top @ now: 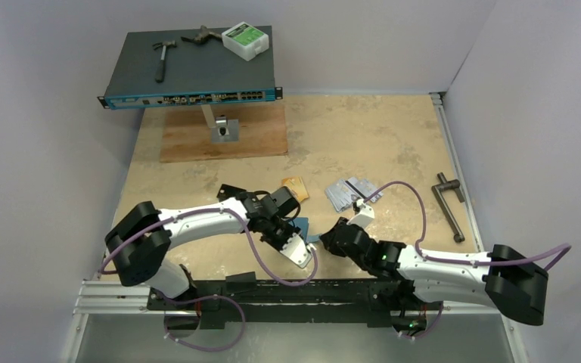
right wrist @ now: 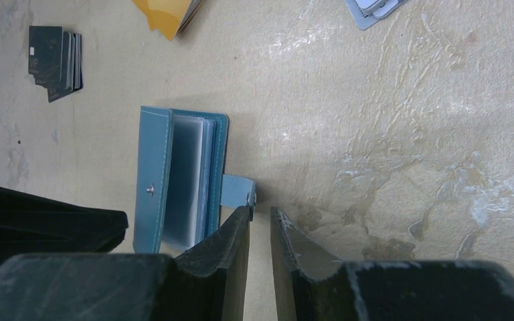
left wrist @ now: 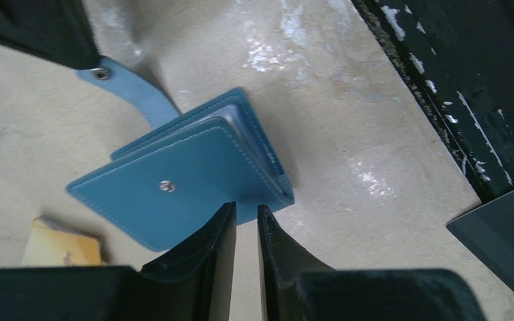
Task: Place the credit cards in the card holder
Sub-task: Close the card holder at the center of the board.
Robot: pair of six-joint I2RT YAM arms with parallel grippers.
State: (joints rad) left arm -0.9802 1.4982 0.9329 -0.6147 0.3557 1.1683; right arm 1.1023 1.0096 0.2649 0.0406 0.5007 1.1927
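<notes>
Beige marbled worktop, pale grey walls behind. Toward the near edge, between the two arms, the card holder: teal, lying on the surface, cover with its snap stud lifted a little off the paler glossy pockets, closing strap stretched out flat to one side. Beyond it and apart from it, the credit cards: an orange-gold pile just past the holder, a silver-grey fan with dark stripes farther toward the right arm's side.

Left end effector poised at the cover's free edge, jaws close together with only a thin slit between. Teal edge showing at the mouth of that slit, yet impossible to tell whether pinched or merely near. Right end effector on the strap side, likewise at a slim gap, bare worktop visible through it, nothing gripped. Strap's studded end touching the tip of one finger.

Farther out: a black stack left of the orange pile, a dark crank handle near the right border, a wooden board at the back, and above it a rack unit carrying a hammer and a white-and-green box.
</notes>
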